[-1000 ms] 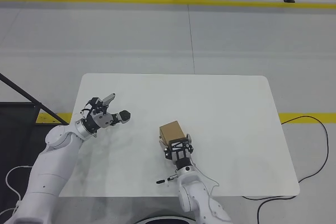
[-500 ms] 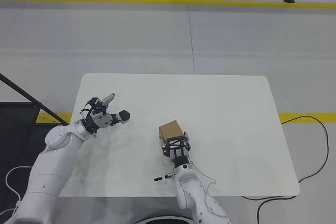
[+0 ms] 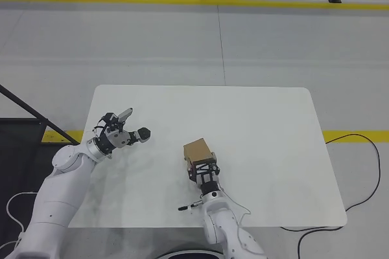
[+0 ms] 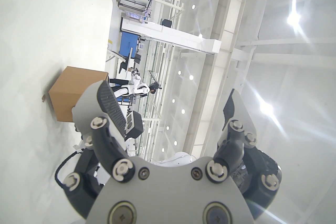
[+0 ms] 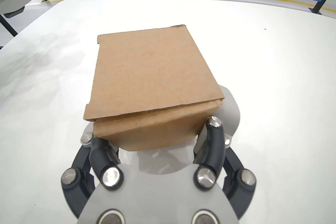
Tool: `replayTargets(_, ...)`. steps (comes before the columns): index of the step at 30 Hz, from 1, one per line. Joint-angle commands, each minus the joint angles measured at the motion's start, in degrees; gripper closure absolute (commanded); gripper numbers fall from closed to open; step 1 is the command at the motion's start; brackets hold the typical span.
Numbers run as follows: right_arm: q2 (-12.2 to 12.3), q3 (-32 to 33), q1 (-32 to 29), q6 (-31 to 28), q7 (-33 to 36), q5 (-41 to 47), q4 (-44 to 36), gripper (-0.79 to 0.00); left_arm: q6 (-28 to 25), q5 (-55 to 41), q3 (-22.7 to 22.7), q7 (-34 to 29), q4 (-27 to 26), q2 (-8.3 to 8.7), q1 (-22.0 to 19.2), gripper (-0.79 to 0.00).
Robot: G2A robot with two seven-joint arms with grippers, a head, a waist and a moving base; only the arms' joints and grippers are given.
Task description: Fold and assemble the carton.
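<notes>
Right gripper point(image 5: 157, 125), closed on the carton, is gripping it between its fingers; left gripper point(image 4: 169, 93) is waiting wide open, empty.

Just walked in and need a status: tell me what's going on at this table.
The brown carton, box-shaped with its top flap down, sits near the middle of the white table. The right claw is gripping it at its near side. The left claw hangs open and empty over the table's left part, away from the carton.
</notes>
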Motion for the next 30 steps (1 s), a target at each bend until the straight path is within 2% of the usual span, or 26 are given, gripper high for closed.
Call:
replayTargets(1, 0.0, 0.1, -0.1, -0.3, 0.3, -0.2, -0.2, -0.471, 0.2, 0.1, 0.0, -0.1, 0.0, 0.01, 0.0, -0.785)
replayTargets(5, 0.0, 0.3, 0.0, -1.1, 0.9, -0.4, -0.3, -0.52, 0.2, 0.1, 0.0, -0.1, 0.0, 0.01, 0.0, -0.785)
replayTargets(13, 0.5, 0.9, -1.4, -4.9, -0.6, -2.4, -3.4, -0.526, 0.4, 0.2, 0.1, 0.2, -0.1, -0.02, -0.2, -0.785)
replayTargets(25, 3.0, 5.6, -7.5, -16.5, 1.7, -7.8, -20.6, -0.48, 0.6, 0.1, 0.2, 0.2, -0.4, -0.07, -0.4, -0.785)
replayTargets(30, 3.9, 7.0, -8.7, -24.0, 3.5, -7.8, -27.6, -0.449, 0.6, 0.0, 0.1, -0.1, -0.5, -0.04, -0.4, -0.785)
